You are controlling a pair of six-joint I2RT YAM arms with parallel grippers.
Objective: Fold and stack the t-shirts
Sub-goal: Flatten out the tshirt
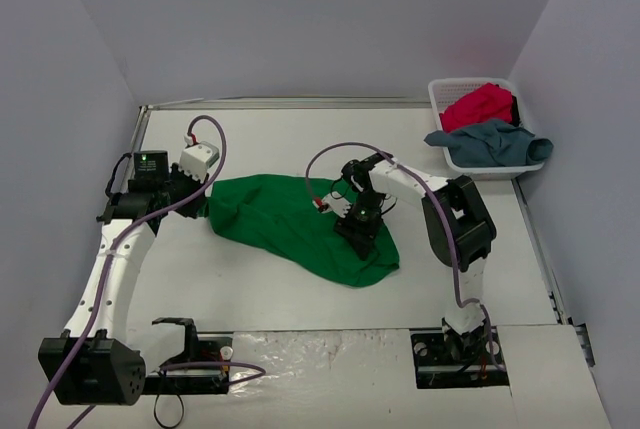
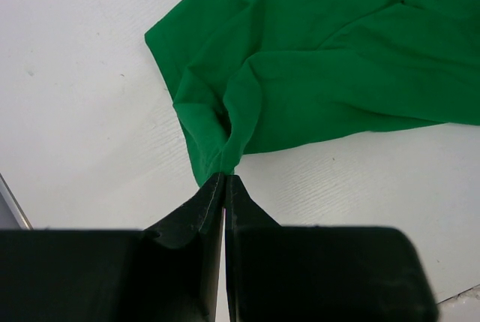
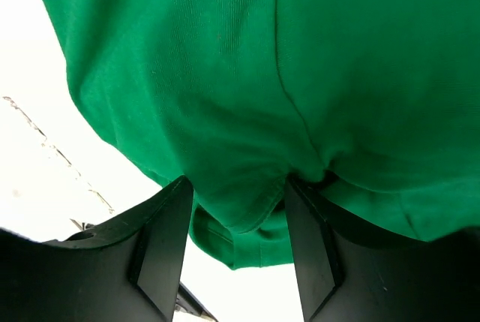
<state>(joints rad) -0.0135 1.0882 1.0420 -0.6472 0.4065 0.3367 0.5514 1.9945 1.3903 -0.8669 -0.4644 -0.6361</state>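
left wrist: left gripper (image 2: 225,181) pinches the green t-shirt (image 2: 337,59) at its edge.

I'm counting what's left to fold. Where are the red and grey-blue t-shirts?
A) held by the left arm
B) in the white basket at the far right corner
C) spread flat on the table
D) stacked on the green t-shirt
B: the red t-shirt sits in the white basket and the grey-blue t-shirt drapes over its near rim; only the green t-shirt lies on the table.
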